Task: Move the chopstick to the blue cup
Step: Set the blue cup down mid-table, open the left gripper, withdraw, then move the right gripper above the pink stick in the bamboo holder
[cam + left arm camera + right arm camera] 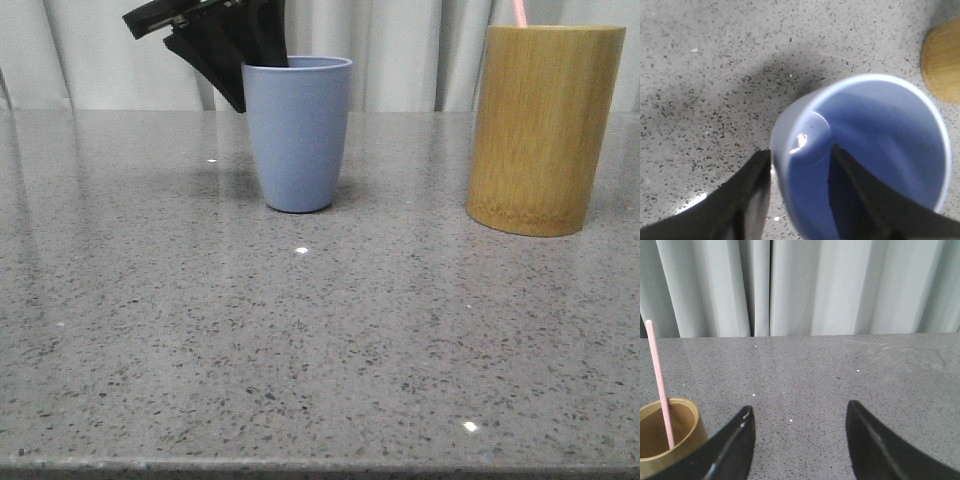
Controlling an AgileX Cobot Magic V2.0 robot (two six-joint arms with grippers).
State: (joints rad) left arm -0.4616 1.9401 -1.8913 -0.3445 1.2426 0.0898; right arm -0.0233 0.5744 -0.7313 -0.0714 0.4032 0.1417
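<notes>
The thin pale pink chopstick (660,385) stands in the yellow-brown bamboo cylinder (541,128), well apart from the matte pale blue tumbler (297,132). The left gripper (800,195) straddles the tumbler's rim, one finger inside and one outside; whether it presses the wall cannot be told. The right gripper (799,440) hangs wide open, holding nothing. Risk: lifting the left arm could tip the tumbler; a slim stick may slip from the jaws.
</notes>
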